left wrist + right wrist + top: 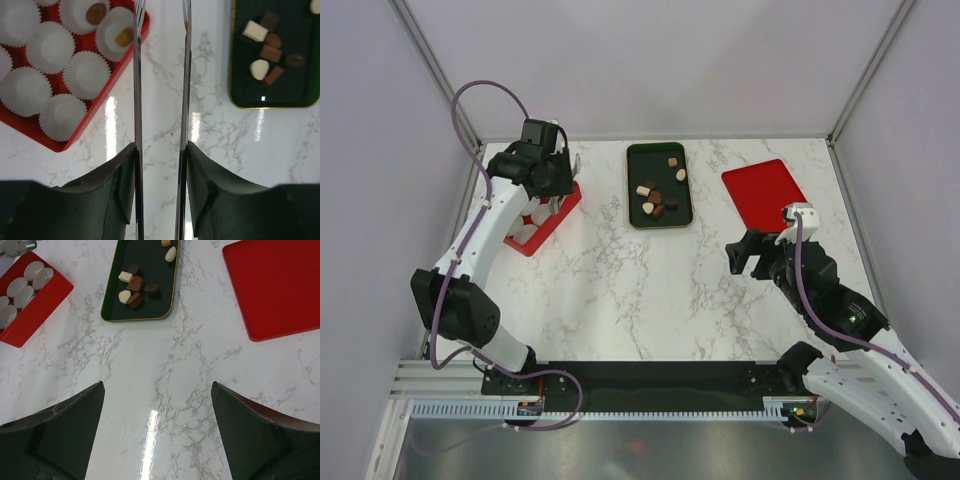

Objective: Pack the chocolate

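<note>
Several chocolates [657, 197], dark brown, tan and cream-white, lie in a dark green tray [638, 165]; they also show in the left wrist view [270, 52] and the right wrist view [134, 286]. In the red box [30, 125], a brown chocolate [95, 13] and a tan chocolate [123, 36] each sit in a white paper cup. My left gripper [161, 146] is shut on long metal tongs [137, 75], whose arms stand slightly apart; their tips are out of view. It hovers over the box's right edge [552, 175]. My right gripper [157, 385] is open and empty above the marble.
The red box [548, 225] with several empty paper cups [50, 47] stands at the back left. A flat red lid [763, 192] lies at the back right, just beyond my right gripper [752, 255]. Grey walls enclose the table.
</note>
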Controlling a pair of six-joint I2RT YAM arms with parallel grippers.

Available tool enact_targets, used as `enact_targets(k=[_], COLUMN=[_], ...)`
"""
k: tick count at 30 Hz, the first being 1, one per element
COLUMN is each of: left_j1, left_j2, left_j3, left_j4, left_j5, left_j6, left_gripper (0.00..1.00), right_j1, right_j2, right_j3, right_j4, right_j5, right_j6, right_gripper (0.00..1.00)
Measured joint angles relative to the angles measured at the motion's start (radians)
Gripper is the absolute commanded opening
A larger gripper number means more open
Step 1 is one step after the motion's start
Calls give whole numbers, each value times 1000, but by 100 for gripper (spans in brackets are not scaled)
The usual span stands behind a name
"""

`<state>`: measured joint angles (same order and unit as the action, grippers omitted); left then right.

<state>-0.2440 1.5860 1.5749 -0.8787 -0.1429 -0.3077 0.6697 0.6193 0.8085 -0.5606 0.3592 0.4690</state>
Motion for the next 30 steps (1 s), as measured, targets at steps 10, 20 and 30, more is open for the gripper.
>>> enact_targets(k=[10, 20, 30], left_j1=[-280, -372, -390], left_j2=[31, 125, 124], left_j3=[123, 60, -39], left_j4=[-2, -4, 23], left_j5=[38, 46, 48], left_j6=[3, -21, -35], left_gripper=[49, 50, 51], right_j1=[0, 0, 0], right_j2=[-9, -24, -29], right_j3=[0, 0, 0], right_j4=[-1, -14, -24], right_j5=[0, 2, 5], right_j6=[15, 16, 16], right_gripper=[96, 96, 96])
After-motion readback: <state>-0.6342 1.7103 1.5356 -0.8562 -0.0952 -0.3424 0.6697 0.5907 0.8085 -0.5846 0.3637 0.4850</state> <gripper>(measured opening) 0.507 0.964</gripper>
